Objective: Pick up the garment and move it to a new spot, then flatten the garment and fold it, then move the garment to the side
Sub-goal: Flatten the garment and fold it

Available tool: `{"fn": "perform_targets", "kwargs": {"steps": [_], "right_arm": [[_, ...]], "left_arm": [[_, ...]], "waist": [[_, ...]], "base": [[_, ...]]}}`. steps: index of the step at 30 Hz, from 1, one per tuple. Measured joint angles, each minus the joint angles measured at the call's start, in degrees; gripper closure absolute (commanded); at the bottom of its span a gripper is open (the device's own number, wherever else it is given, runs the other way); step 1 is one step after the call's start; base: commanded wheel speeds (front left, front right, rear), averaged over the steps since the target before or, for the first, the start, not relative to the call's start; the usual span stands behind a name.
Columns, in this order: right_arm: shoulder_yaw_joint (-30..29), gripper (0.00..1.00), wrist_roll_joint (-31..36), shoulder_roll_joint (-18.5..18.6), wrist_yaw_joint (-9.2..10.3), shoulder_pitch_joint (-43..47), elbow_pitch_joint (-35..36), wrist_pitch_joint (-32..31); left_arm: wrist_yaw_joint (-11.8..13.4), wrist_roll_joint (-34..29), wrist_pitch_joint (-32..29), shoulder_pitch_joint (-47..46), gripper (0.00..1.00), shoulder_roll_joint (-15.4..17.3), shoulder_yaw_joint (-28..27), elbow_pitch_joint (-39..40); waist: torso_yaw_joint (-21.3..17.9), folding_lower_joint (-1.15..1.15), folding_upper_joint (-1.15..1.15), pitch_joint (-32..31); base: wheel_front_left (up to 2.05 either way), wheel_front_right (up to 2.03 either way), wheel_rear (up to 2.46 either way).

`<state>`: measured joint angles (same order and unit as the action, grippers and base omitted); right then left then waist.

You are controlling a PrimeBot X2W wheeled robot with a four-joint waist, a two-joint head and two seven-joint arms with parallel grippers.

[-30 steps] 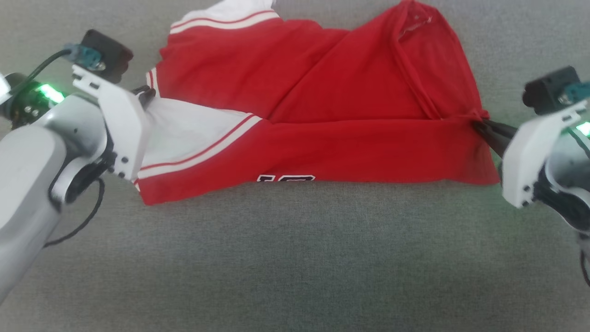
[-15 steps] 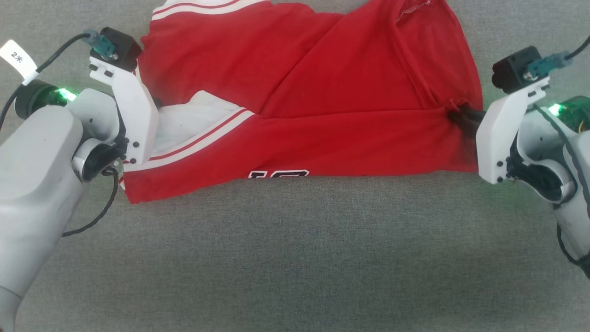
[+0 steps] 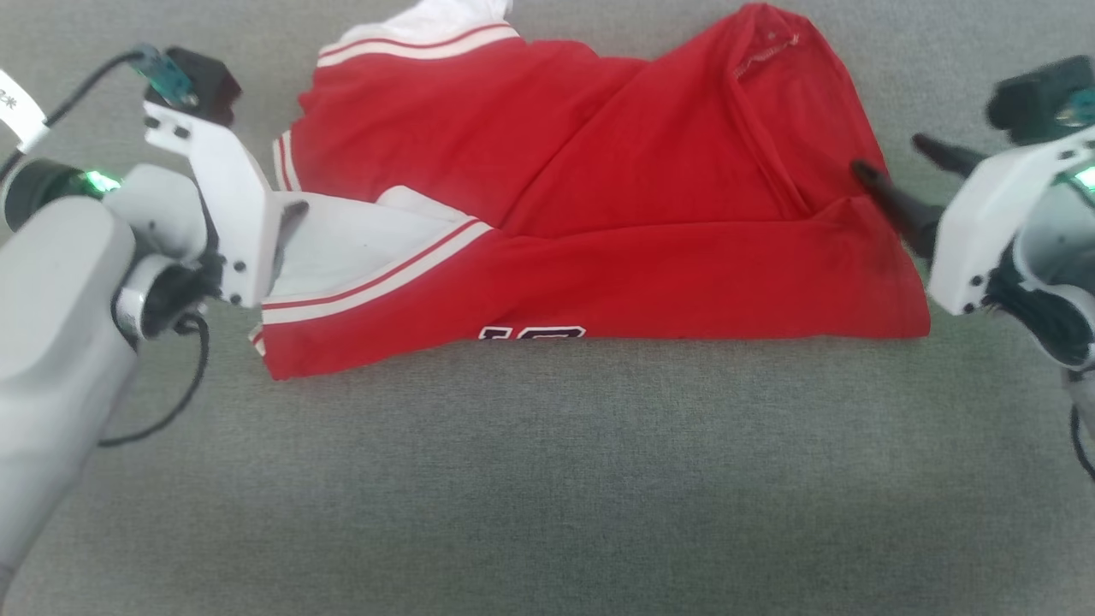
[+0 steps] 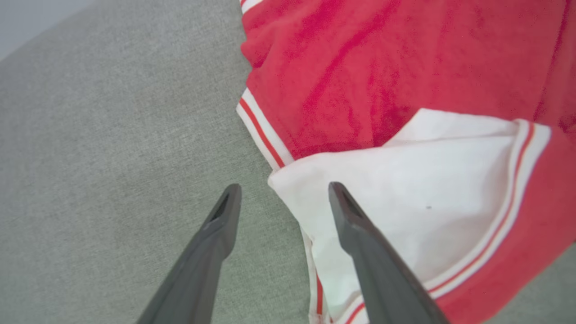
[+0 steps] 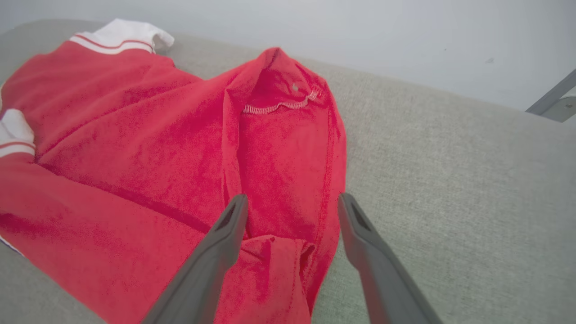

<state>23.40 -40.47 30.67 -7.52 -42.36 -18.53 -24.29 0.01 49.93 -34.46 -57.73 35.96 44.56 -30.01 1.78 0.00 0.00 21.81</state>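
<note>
**Jaws apart both sides, garment (image 3: 599, 214) lying between**

Our left gripper (image 4: 283, 189): fingers apart, empty, one tip over the white side panel (image 4: 405, 193). Our right gripper (image 5: 292, 198): fingers apart, straddling the red edge. The garment lies doubled over on the grey cloth surface (image 3: 547, 479), long axis left-right across our head view, white striped end towards our left, black lettering (image 3: 530, 332) at the near edge.

Black white-outlined lettering (image 3: 530, 332) on the folded garment (image 3: 599, 171), cut off, unreadable, white cable tag (image 3: 21, 120), mark illegible
</note>
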Motion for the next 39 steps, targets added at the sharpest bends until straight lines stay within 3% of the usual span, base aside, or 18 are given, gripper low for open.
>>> {"fn": "perform_targets", "kwargs": {"steps": [11,19,27,33,34,35,36,39], "right_arm": [[-10.89,0.00,6.57,-1.48,0.02,7.20,8.06,10.31],[-22.97,0.00,16.48,-7.30,0.02,13.89,16.90,16.44],[-27.06,0.00,22.12,-13.99,0.02,19.00,23.92,16.11],[-29.05,0.00,23.26,-16.29,0.03,21.20,25.77,14.17],[-29.07,0.00,23.24,-16.38,0.03,21.48,25.79,13.84],[-28.99,0.00,22.97,-16.27,0.02,21.76,25.76,13.25],[-28.92,0.00,22.54,-16.24,0.02,22.13,25.68,12.60],[-27.70,0.00,20.89,-15.83,0.03,23.18,25.16,10.05]], "left_arm": [[8.24,1.91,-6.31,8.16,0.00,5.90,0.07,18.18],[15.48,4.08,-9.50,15.22,0.00,10.45,-0.53,28.50],[16.96,6.71,-8.14,17.92,0.00,10.89,-2.38,24.66],[17.13,8.11,-8.31,18.32,0.00,9.88,-2.93,19.62],[16.90,8.11,-8.46,18.26,0.13,9.68,-2.87,18.95],[16.23,8.12,-8.76,18.11,0.76,9.45,-2.64,18.49],[15.29,8.13,-8.78,17.83,1.00,9.31,-2.46,18.05],[14.28,9.13,-7.77,17.51,1.00,8.26,-2.74,16.53]], "waist": [[1.11,0.00,0.00,-2.70],[-0.18,0.00,0.00,-3.15],[-2.94,0.00,0.00,-2.05],[-4.51,0.00,0.00,-1.09],[-4.64,0.00,0.00,-1.02],[-4.71,0.00,0.00,-0.96],[-4.76,0.00,0.00,-0.92],[-4.66,0.00,0.00,-0.91]], "base": [[0.00,0.00,0.00],[0.00,0.00,0.00],[0.00,0.00,0.00],[0.00,0.00,0.00],[0.00,0.00,0.00],[0.00,0.00,0.00],[0.00,0.00,0.00],[0.00,0.00,0.00]]}}
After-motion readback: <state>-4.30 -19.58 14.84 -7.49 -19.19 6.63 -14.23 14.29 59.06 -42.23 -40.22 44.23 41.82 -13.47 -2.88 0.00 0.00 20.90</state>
